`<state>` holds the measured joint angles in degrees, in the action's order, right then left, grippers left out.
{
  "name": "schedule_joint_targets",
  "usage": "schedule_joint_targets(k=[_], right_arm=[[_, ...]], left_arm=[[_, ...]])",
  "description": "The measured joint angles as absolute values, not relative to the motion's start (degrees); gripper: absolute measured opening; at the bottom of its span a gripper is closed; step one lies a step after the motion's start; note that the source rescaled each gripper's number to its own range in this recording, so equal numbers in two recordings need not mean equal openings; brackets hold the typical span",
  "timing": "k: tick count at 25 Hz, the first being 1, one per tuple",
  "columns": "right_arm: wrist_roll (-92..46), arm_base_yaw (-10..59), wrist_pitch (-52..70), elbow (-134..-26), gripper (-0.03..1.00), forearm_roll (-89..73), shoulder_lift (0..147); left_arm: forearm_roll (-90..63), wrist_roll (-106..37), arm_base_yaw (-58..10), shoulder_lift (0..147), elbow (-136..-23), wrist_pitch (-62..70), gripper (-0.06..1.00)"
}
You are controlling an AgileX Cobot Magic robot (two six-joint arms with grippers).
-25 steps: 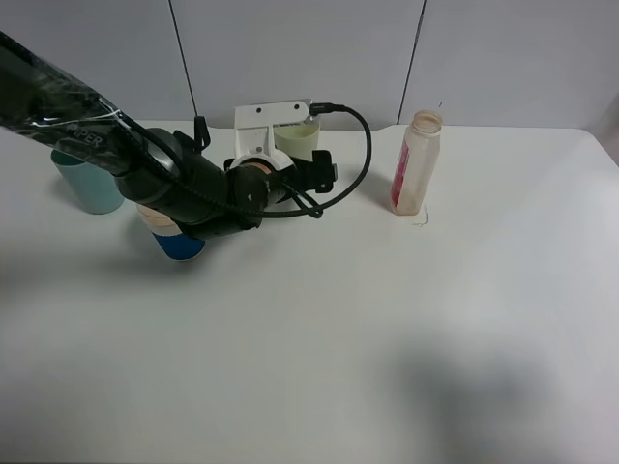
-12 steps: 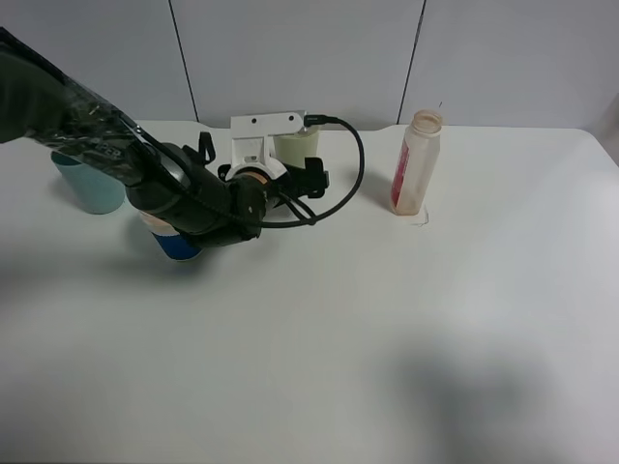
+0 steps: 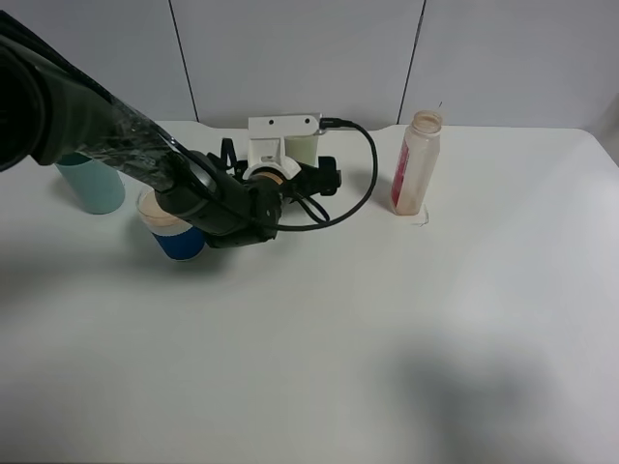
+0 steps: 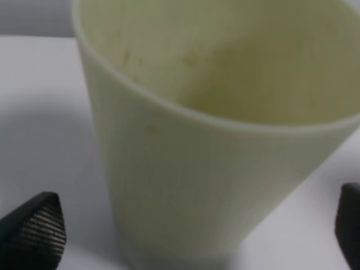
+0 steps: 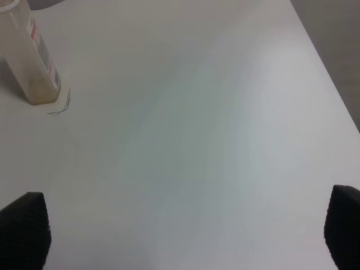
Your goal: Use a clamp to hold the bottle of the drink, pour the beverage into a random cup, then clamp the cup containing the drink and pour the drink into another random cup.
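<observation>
We find the tall pale yellow-green plastic tumbler (image 4: 185,140) standing upright between the wide-open jaws of the left gripper (image 4: 191,228), neither fingertip touching it. The right gripper (image 5: 183,225), also open and empty, hangs well apart.

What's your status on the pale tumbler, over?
Left claw open, straddling pale tumbler, no grip. Right claw open above table. Bottle upright, apart. Blue cup close beside left arm.

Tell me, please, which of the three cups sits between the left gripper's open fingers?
The pale yellow-green cup: the left gripper flanks it without touching. The teal cup and the blue cup stand farther left, outside its fingers.
</observation>
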<state>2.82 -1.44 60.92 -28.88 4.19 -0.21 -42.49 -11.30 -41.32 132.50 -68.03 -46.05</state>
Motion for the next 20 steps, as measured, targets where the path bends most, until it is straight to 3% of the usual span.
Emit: schedule_joint_targets(k=[20], right_arm=[[2.8, -1.4, 60.9, -28.9, 0.98, 4.2, -0.2]], left_arm=[[-37.7, -11.2, -38.5, 135.4, -69.7, -47.4, 0.91]])
